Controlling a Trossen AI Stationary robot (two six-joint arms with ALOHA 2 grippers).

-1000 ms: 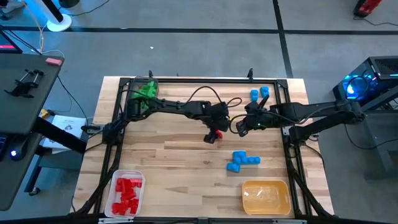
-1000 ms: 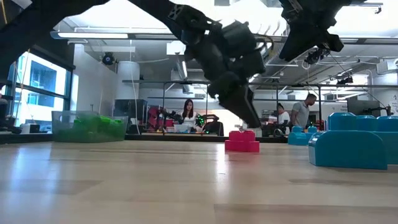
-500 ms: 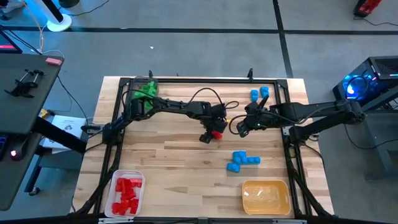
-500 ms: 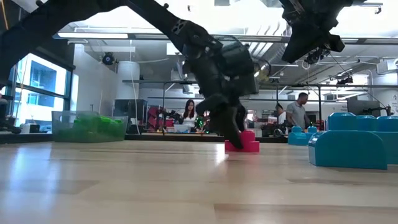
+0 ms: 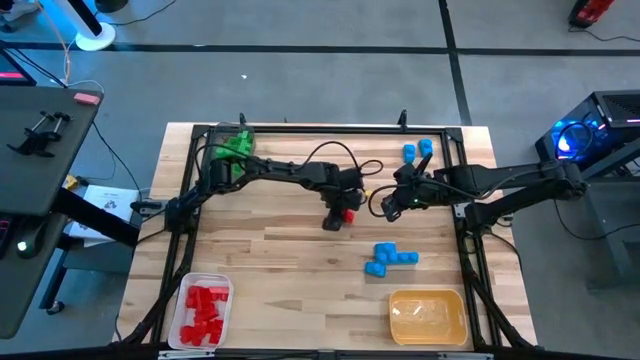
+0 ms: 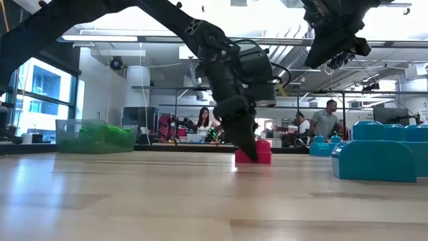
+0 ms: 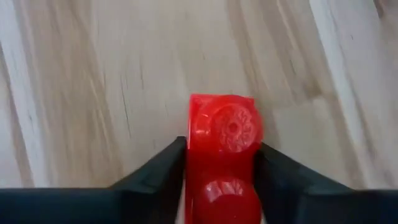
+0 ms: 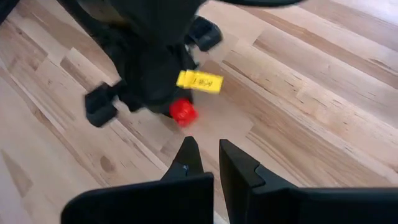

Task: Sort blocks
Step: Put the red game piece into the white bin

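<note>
Red block (image 7: 224, 162) sits on the table, clasped between the left pincer's (image 7: 221, 186) fingers.

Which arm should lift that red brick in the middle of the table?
Left. The left gripper already has its jaws on either side of the red brick on the table. The right gripper hangs off to the side, jaws shut.

Left gripper (image 6: 249, 152) fingers astride red block (image 6: 257, 154)
</note>
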